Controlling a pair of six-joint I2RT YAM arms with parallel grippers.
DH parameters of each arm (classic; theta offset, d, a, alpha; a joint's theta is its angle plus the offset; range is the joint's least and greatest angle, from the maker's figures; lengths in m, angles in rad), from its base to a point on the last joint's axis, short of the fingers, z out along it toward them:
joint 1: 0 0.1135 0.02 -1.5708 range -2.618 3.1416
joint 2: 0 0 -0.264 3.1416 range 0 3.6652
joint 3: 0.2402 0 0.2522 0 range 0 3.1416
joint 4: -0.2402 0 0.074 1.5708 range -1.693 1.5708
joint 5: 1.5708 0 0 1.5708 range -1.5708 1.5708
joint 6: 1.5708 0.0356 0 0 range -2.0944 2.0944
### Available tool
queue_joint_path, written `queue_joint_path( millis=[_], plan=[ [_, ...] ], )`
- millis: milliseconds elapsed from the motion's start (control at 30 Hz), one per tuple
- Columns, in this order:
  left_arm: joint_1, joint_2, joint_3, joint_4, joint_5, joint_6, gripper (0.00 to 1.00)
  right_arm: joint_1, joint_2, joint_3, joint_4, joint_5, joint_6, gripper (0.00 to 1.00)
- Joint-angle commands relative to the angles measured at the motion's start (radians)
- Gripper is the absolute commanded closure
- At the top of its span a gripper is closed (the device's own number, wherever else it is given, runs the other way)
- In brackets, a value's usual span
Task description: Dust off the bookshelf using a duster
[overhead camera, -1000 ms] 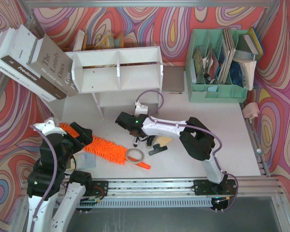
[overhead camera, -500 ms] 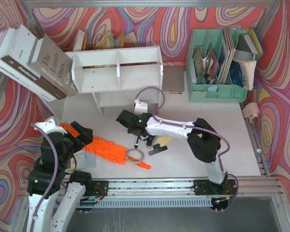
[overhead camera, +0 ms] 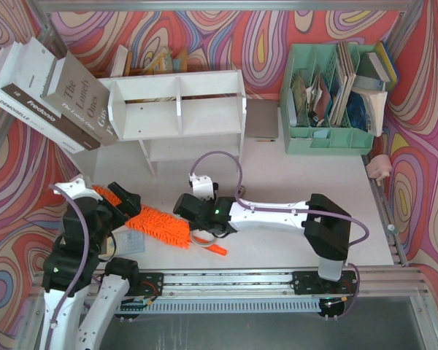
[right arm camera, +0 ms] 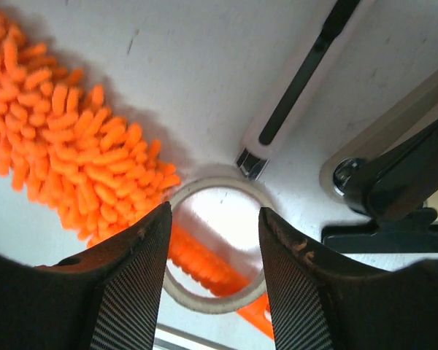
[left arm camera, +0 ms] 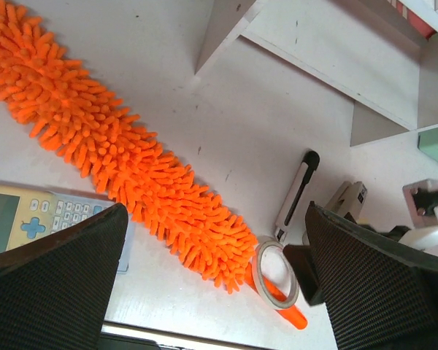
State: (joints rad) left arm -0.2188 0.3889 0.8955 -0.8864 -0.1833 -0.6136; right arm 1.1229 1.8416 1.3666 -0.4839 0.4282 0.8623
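Note:
The orange fluffy duster [overhead camera: 157,222] lies slantwise on the white table in front of the white two-tier bookshelf [overhead camera: 177,106]. Its short handle [overhead camera: 217,250] points to the front right, and a roll of tape [right arm camera: 204,302] lies over it. My right gripper [overhead camera: 201,232] is open and low, its fingers either side of the tape roll and the handle [right arm camera: 204,264]. My left gripper [overhead camera: 120,200] is open above the duster's far end, holding nothing. In the left wrist view the duster [left arm camera: 124,164] runs between its fingers, with the shelf's feet [left arm camera: 226,29] beyond.
Large books [overhead camera: 44,87] lean on the shelf's left side. A mint-green organizer [overhead camera: 336,95] stands at the back right. A calculator [left arm camera: 29,219] lies beside the duster. A black-and-white pen-like tool [right arm camera: 299,87] and a black clip [right arm camera: 394,182] lie near the tape.
My right arm has swung from in front of the shelf to the front left and risen a little, and is now over the tape roll and duster handle. The left arm and duster have barely moved.

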Motion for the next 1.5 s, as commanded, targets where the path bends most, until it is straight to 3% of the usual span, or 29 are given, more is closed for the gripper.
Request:
queue_joint_path(
  millis=[0, 500, 933, 1467],
  plan=[
    [0.007, 0.029, 0.0, -0.009, 0.007, 0.003, 0.02, 0.039, -0.042, -0.048, 0.081, -0.052, -0.05, 0.5],
    [0.007, 0.057, 0.007, -0.025, -0.022, -0.002, 0.02, 0.064, -0.119, -0.185, 0.238, -0.184, -0.099, 0.53],
    [0.007, 0.067, 0.008, -0.025, -0.021, -0.003, 0.02, 0.067, -0.048, -0.17, 0.26, -0.221, -0.12, 0.55],
    [0.007, 0.076, 0.007, -0.021, -0.009, 0.0, 0.02, 0.075, 0.025, -0.132, 0.238, -0.241, -0.11, 0.66]
  ],
)
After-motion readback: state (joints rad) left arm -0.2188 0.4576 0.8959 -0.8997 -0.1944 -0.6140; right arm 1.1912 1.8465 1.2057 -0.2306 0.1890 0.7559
